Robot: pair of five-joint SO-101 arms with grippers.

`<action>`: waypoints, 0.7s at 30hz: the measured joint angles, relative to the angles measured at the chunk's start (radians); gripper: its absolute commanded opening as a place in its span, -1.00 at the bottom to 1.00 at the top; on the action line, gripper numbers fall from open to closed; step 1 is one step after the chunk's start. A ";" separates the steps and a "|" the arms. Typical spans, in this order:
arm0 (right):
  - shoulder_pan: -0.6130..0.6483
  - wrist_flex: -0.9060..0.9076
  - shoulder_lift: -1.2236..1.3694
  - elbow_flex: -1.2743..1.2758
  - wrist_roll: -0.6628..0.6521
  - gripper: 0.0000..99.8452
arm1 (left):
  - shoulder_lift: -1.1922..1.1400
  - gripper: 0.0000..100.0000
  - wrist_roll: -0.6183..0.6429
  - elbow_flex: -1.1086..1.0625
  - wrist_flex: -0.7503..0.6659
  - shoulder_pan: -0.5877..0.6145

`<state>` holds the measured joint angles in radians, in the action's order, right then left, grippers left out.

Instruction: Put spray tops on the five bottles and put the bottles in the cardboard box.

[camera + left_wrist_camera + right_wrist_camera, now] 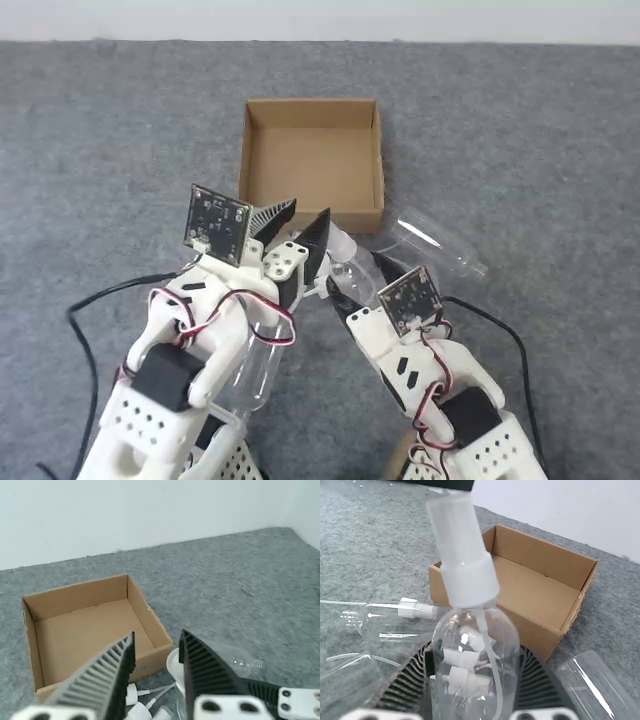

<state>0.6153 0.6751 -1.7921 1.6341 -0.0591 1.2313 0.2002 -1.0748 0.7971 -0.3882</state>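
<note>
A grey tabletop (100,120) with a coarse, felt-like carpet covering, flecked in lighter and darker grey, carries the whole scene. Its far edge meets a plain, smooth white wall (150,510) along a straight line. From the high view that wall is a narrow pale band along the far side. In the left wrist view the grey covering comes to a corner, and the same pale white bounds it on a second side. The light is soft and even, and shadows on the covering are faint and blurred.
</note>
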 measured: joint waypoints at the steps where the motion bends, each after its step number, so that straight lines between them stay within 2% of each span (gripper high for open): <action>1: 0.000 0.000 0.000 0.000 0.000 -0.96 | 0.000 -0.78 0.000 -0.008 -0.009 0.000; 12: -0.002 0.000 0.000 0.000 0.000 -0.96 | 0.000 -0.78 0.000 -0.011 -0.015 -0.005; 16: -0.002 0.000 0.000 0.000 0.000 -0.96 | 0.000 -0.78 -0.003 -0.009 -0.020 -0.055; 21: -0.002 0.002 0.002 0.002 0.000 -0.96 | 0.002 -0.78 -0.066 -0.008 -0.023 -0.133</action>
<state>0.6137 0.6767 -1.7906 1.6356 -0.0591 1.2329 0.1343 -1.0825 0.7741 -0.5217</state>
